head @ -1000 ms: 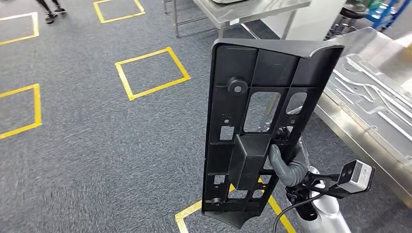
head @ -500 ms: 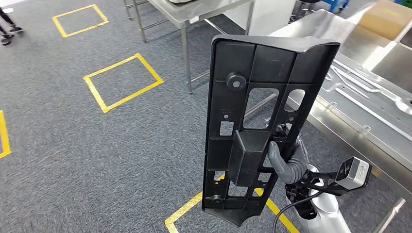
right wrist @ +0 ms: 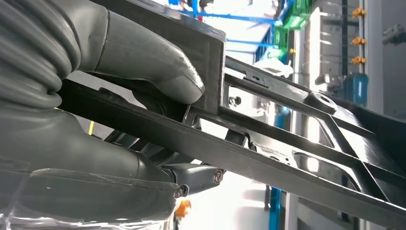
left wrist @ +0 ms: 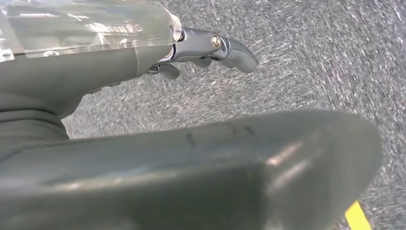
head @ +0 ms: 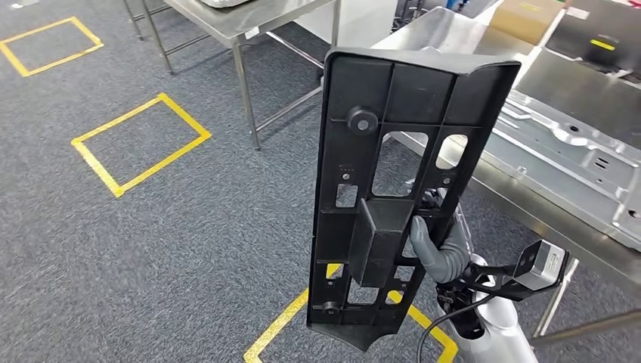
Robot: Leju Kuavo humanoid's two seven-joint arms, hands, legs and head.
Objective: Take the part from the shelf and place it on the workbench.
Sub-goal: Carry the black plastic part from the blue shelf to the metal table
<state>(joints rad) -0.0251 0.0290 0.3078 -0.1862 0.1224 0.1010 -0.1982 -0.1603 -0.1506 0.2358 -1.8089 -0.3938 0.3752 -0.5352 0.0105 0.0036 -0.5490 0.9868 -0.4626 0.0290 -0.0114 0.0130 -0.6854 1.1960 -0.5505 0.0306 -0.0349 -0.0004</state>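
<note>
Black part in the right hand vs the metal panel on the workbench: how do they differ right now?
The black part is dark ribbed plastic; the metal panel is shiny silver sheet. The black part stands upright in the air, gripped by the right hand; the metal panel lies flat on the workbench, with no hand on it. The black part has large rectangular cut-outs; the metal panel shows pressed ridges and small holes. Both are long, flat pieces.

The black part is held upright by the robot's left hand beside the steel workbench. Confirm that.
Not quite: the right hand holds the black part, not the left. The head view shows it gripping the part upright, with the steel workbench beside it; the right wrist view shows the thumb pressed against the part.
</note>
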